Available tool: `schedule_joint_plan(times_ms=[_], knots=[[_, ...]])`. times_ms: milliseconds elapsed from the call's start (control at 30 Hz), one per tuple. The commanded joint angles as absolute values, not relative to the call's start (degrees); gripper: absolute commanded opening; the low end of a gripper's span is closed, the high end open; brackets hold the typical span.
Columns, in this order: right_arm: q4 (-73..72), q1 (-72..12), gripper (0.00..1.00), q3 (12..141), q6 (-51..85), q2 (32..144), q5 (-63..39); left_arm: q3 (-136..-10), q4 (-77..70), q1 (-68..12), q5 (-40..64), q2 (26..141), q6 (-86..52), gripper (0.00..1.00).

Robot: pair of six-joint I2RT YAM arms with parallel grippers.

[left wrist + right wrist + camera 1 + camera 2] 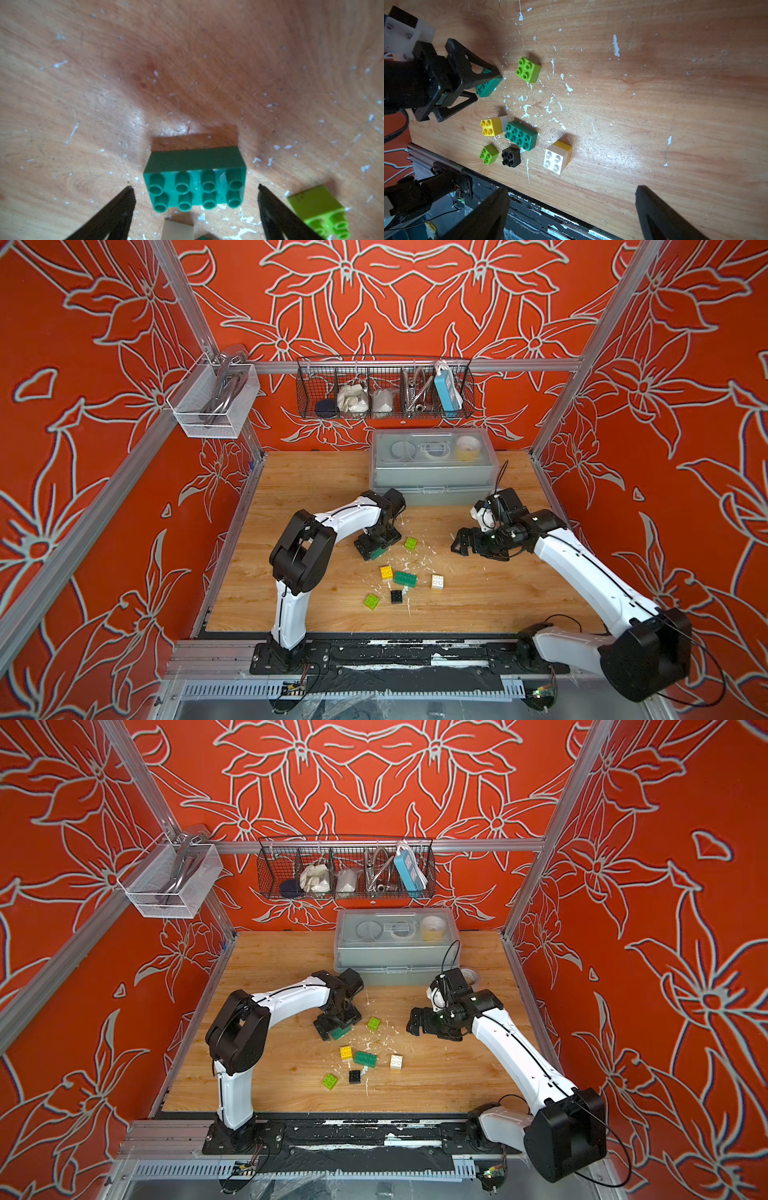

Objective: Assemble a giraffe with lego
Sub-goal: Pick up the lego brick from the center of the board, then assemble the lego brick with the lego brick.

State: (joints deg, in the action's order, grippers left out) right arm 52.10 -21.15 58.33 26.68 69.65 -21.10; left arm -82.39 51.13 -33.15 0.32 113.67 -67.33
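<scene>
At the near edge of the table (498,605) lay a lime green brick (371,601) and the black brick (397,596), then a yellow-and-white pair (386,572), a dark green brick (405,578) and a white-and-yellow pair (437,582), so the giraffe was hardly begun. Farther in, the left gripper (195,187) stood low, jaws apart at both short ends of the other dark green brick (485,88), not touching it. I judged this pick was in hand, needing a square closing and a level lift, while the right gripper (572,189) hung empty, jaws wide apart.
</scene>
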Motion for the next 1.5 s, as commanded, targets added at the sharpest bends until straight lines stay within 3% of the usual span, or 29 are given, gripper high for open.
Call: schedule_joint_plan(times_ms=[0, 333, 667, 933, 1467], knots=[[53.35, -20.66, 0.99, 59.01, 25.84, 69.58, -21.08, -81.99, 51.18, -32.78, -0.97, 114.68, -67.18, 0.86], [53.38, -19.54, 0.99, 58.53, 25.31, 69.61, -21.36, -81.04, 50.01, -32.63, -1.05, 115.0, -67.06, 0.68], [54.14, -18.64, 0.99, 58.44, 24.88, 68.43, -20.93, -81.47, 55.71, -33.84, -5.8, 110.27, -61.39, 0.41], [55.51, -18.48, 0.99, 59.12, 25.16, 67.02, -19.95, -77.43, 59.62, -39.7, -2.0, 97.65, -60.29, 0.4], [56.02, -17.92, 1.0, 60.55, 26.1, 66.92, -20.3, -77.04, 54.74, -44.64, 2.98, 101.83, -61.7, 0.41]])
